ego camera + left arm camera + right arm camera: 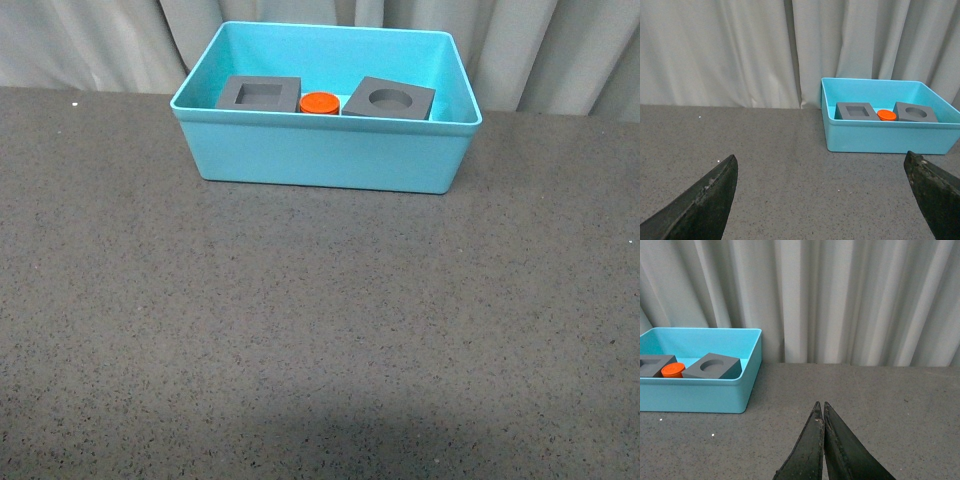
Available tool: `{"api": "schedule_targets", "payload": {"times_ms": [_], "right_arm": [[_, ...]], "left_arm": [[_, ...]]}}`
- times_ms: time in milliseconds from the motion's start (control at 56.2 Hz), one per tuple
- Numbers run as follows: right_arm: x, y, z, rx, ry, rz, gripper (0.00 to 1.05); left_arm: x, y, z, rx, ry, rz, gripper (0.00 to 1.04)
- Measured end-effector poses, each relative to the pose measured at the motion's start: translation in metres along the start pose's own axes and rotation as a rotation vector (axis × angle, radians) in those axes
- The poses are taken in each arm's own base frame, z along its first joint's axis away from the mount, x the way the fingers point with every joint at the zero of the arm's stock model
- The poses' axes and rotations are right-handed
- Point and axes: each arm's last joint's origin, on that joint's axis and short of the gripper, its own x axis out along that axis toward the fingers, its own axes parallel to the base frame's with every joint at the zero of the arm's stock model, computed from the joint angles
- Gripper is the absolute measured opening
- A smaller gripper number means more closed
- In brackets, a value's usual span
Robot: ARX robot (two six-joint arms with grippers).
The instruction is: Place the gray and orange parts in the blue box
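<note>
Gray tabletop [300,330]: blue box [320,160] holds two gray cubes [259,95], one orange cylinder [319,103]; left claw [822,200] spread, right claw [821,412] closed.

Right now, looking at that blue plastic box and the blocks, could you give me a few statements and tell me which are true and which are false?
1. The small orange cylinder sits between the two matte gray cubes. True.
2. The gray cube with the round recess lies on the dark speckled table outside the box. False: it is inside the light-blue plastic box.
3. The left gripper has its fingers wide apart. True.
4. The right gripper holds the gray cube with the square recess. False: its fingers are shut on nothing.
</note>
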Motion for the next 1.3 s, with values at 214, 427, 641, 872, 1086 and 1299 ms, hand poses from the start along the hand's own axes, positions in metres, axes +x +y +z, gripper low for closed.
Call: {"api": "schedule_targets", "payload": {"times_ms": [214,427,641,872,1086,1299], "right_arm": [[-0.011,0.000,0.003,0.000,-0.010,0.000,0.00],[-0.019,0.000,0.004,0.000,-0.017,0.001,0.00],[-0.026,0.000,0.005,0.000,-0.019,0.001,0.00],[-0.031,0.000,0.004,0.000,-0.019,0.001,0.00],[-0.042,0.000,0.001,0.000,-0.014,0.003,0.00],[-0.042,0.000,0.001,0.000,-0.014,0.004,0.24]], "left_arm": [[0.000,0.000,0.000,0.000,0.000,0.000,0.98],[0.000,0.000,0.000,0.000,0.000,0.000,0.98],[0.000,0.000,0.000,0.000,0.000,0.000,0.98],[0.000,0.000,0.000,0.000,0.000,0.000,0.98],[0.000,0.000,0.000,0.000,0.000,0.000,0.98],[0.000,0.000,0.000,0.000,0.000,0.000,0.98]]}}
